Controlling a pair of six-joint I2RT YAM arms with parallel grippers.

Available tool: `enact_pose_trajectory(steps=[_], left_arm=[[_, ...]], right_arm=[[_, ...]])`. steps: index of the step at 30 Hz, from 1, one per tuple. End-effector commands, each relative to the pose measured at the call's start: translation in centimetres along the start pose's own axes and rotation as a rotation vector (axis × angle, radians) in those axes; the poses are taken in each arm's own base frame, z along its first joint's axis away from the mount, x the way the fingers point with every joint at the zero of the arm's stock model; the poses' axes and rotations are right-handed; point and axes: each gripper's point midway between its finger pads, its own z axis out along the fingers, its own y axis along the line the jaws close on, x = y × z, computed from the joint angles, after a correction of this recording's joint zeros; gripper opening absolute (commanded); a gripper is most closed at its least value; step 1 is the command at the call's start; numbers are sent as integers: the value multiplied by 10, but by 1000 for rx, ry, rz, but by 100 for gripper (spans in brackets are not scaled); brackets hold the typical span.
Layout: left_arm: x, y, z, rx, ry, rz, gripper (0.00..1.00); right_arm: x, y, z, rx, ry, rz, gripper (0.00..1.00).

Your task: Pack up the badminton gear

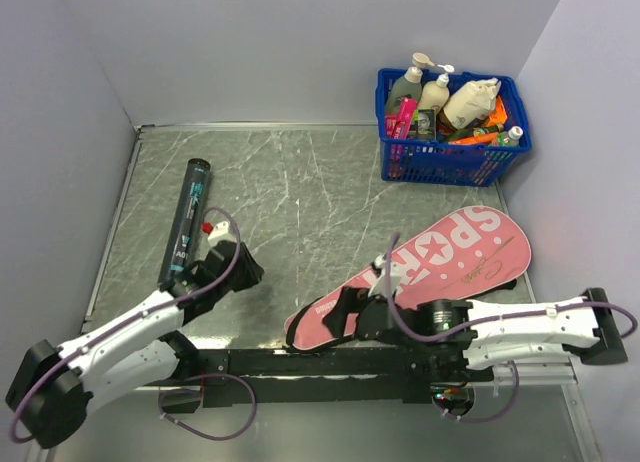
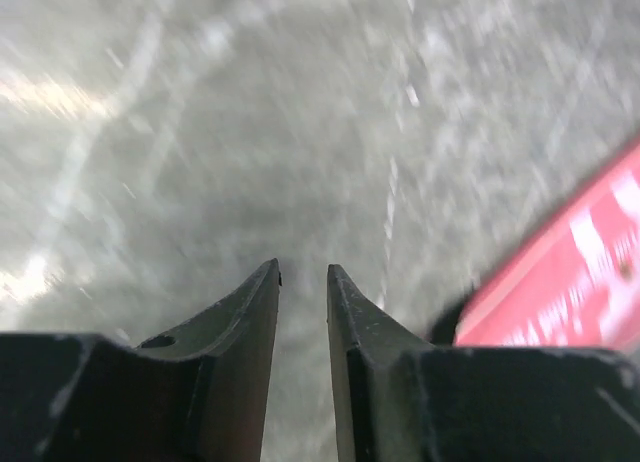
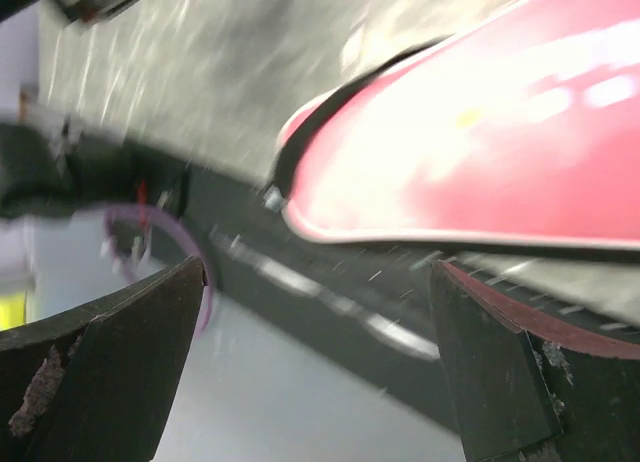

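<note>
The long pink racket cover lettered "SPORT" lies flat and diagonal on the right half of the table. My right gripper is wide open and empty over its narrow near end; in the right wrist view the cover is just beyond the fingers. The slim black tube lies at the left. My left gripper is beside its near end, empty, with only a narrow gap between the fingers; the cover's edge shows to its right. No rackets or shuttlecocks are in view.
A blue plastic basket of bottles stands at the back right corner. Grey walls close the table at left, back and right. The black rail bearing both arm bases runs along the near edge.
</note>
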Motion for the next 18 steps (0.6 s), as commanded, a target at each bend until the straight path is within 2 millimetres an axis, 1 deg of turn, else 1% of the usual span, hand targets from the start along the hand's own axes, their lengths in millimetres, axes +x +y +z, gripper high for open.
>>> enact_pose_trajectory(steps=[1,3,4,5,6,7,8,9,10,12,13,15,16,17,18], left_arm=[[-42,-15,10,7,-58,21,36],[-56,-27,11,33,-80,13,43],[-60,-30,11,36,-90,22,54],[-71,-38,8,50,-113,24,61],[-76,-40,8,45,-120,27,69],[-82,-42,7,43,-129,42,82],[-95,-52,2,58,-151,44,88],[-100,-56,0,56,-158,59,97],[-111,-65,-7,71,-173,62,96],[-121,-76,-15,100,-190,91,96],[-130,-86,-23,127,-204,100,96],[-139,-95,-33,155,-217,126,96],[-145,-102,-40,172,-227,131,96],[-147,-106,-44,189,-228,141,96],[-151,-111,-52,209,-240,152,96]], right_arm=[[-21,-36,1,67,-44,-22,100],[-32,-44,4,88,-61,-6,100],[-37,-45,5,95,-61,-26,100],[-42,-45,7,98,-63,-27,100],[-46,-48,9,104,-57,-57,100],[-54,-46,11,111,-49,-45,100],[-59,-47,12,122,-49,-55,100],[-64,-47,12,132,-52,-81,100],[-77,-43,12,154,-73,-81,100],[-87,-42,11,183,-83,-128,100],[-99,-35,11,188,-102,-135,100],[-110,-30,11,195,-117,-178,100],[-118,-21,12,191,-130,-193,100],[-127,-21,12,207,-149,-197,100],[-130,-23,16,237,-145,-224,100]])
